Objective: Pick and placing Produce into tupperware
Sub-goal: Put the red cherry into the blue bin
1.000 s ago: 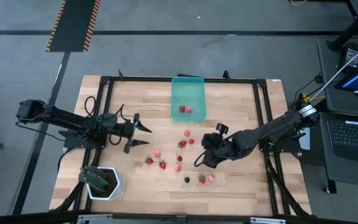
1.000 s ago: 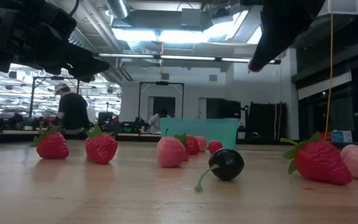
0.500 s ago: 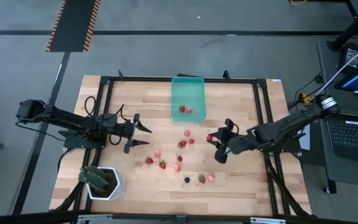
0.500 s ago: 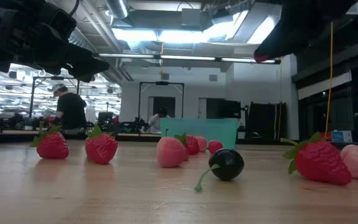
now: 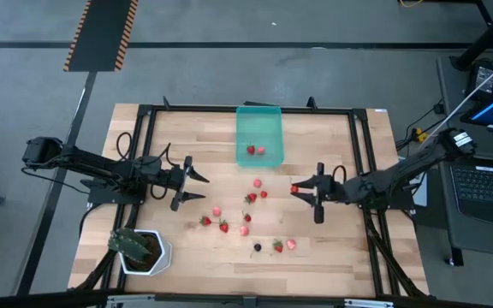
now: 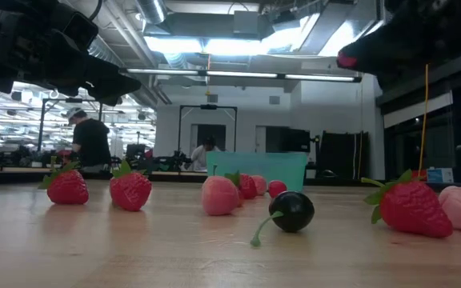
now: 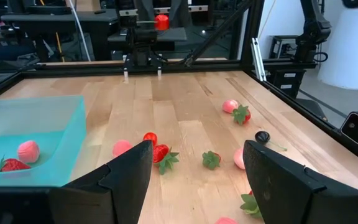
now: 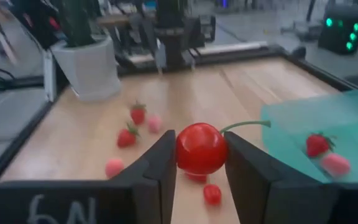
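1. The right gripper (image 5: 300,190) was clamped on a round red cherry (image 8: 201,149) with a green stem, carried above the table toward its right edge, well short of the tupperware (image 5: 258,137).
2. The tupperware sat at the middle of the table's far edge and held two fruits (image 5: 255,151); the remaining produce (image 5: 245,218) lay scattered across the table's middle and toward its near edge, including a dark berry (image 6: 292,211).
3. Risk: the cherry was smooth and rounded, pinched only at its sides; any slackening or jolt in transit could probably let it slip and roll off among the loose fruits.
4. Risk: a release made too early, or from too high above the shallow container, might send the cherry bouncing over the rim onto the wood.
5. Risk: a low approach could knock the container's near wall and shift it.
6. The left gripper (image 5: 193,184) waited with fingers spread apart over the left half of the table, near the white pot (image 5: 146,253) at the near-left corner; it seemed clear of the right arm's likely path.
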Tool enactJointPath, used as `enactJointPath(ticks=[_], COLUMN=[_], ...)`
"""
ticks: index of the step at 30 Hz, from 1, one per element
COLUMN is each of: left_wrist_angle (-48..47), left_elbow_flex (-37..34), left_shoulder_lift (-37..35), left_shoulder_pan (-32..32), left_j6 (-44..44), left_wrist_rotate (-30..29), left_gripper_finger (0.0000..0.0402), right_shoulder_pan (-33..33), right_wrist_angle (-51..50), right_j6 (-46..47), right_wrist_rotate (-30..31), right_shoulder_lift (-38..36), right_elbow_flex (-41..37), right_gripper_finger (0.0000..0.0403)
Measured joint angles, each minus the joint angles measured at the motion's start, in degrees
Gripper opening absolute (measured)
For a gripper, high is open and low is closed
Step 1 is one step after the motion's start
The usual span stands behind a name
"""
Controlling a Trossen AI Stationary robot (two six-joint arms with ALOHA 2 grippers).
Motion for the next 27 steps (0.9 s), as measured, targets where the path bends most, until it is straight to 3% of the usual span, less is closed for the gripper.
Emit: enactJointPath(ticks=[6,14,27], left_wrist_angle=[0.0,0.0,0.0], left_elbow_flex=[0.0,0.0,0.0], left_shoulder_lift=[0.0,0.0,0.0], left_shoulder_pan=[0.0,0.0,0.0], left_j6=[0.0,0.0,0.0], left_wrist_rotate=[0.0,-0.1,-0.2], left_gripper_finger=[0.0245,0.0245,0.0245], right_shoulder_pan=[0.0,-0.2,-0.6], right_wrist_angle=[12.0,14.1,13.1], right_j6=[-2.4,-3.6,-3.3], right_wrist_rotate=[-0.2,0.3,19.0], right_shoulder_lift=[0.0,0.0,0.1], right_elbow_flex=[-6.2,-7.0,-7.0], right_gripper_finger=[0.0116,0.0116,0.0116])
